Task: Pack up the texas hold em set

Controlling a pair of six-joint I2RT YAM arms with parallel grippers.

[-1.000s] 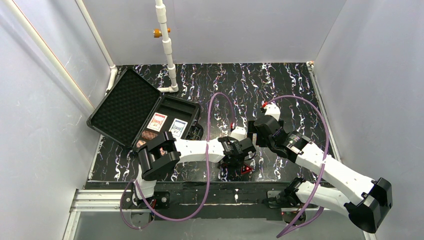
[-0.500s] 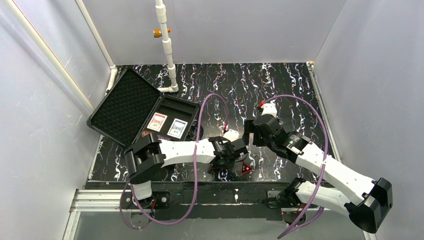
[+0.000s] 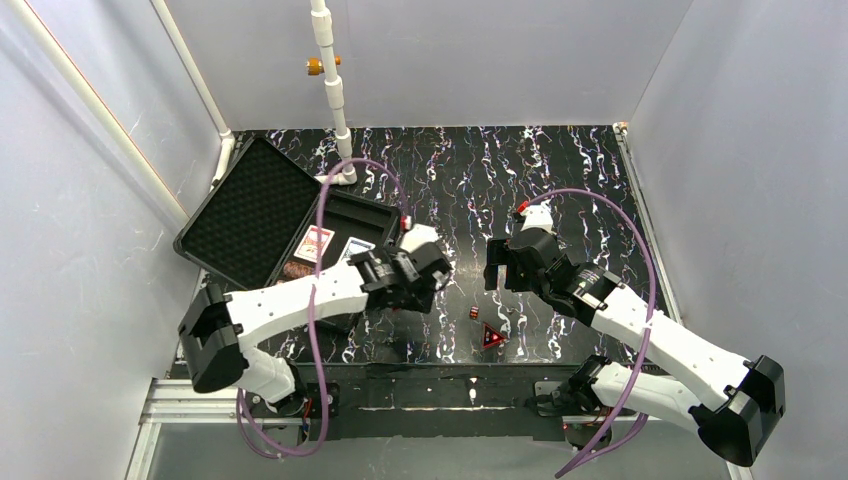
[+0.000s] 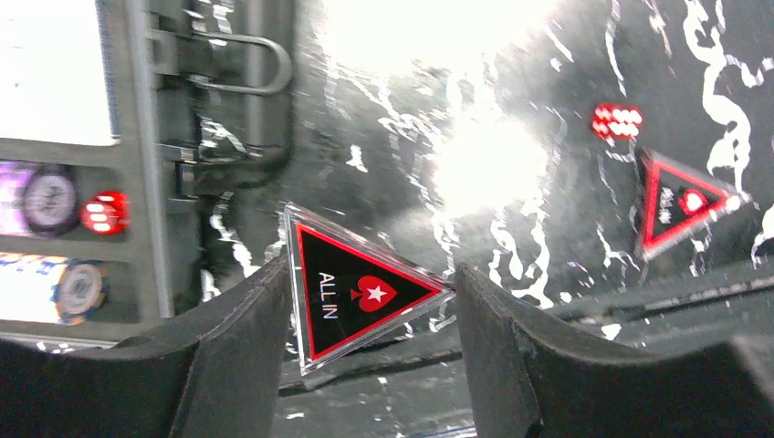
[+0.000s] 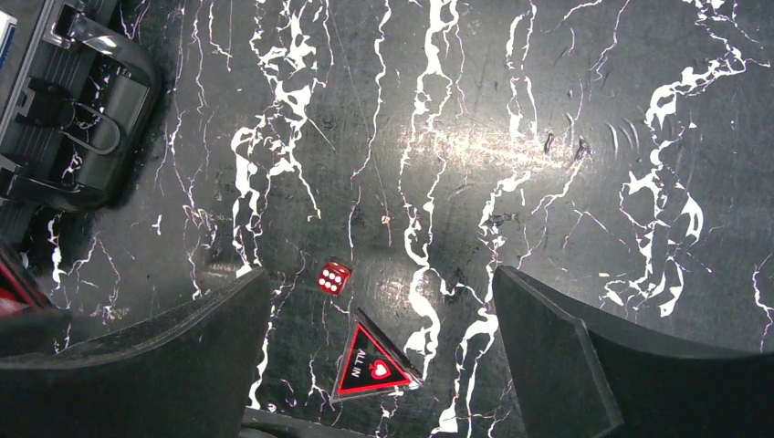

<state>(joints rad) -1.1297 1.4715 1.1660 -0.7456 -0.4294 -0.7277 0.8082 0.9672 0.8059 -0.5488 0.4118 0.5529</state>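
Between the left jaws, a red triangle point(image 4: 351, 294) marked ALL IN is pinched by its edges, just beside the handle side of the open black case point(image 3: 248, 212). Below the right jaws, which are held spread, a second red triangle point(image 5: 370, 367) and a red die point(image 5: 332, 277) are seen lying on the tabletop point(image 5: 548, 109). From above, the pinched triangle is hidden under the left wrist point(image 3: 400, 275), and the case's contents are partly covered.

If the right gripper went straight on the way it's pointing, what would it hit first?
Probably the red die lying on the table, between the right gripper's open fingers; depth is unclear.
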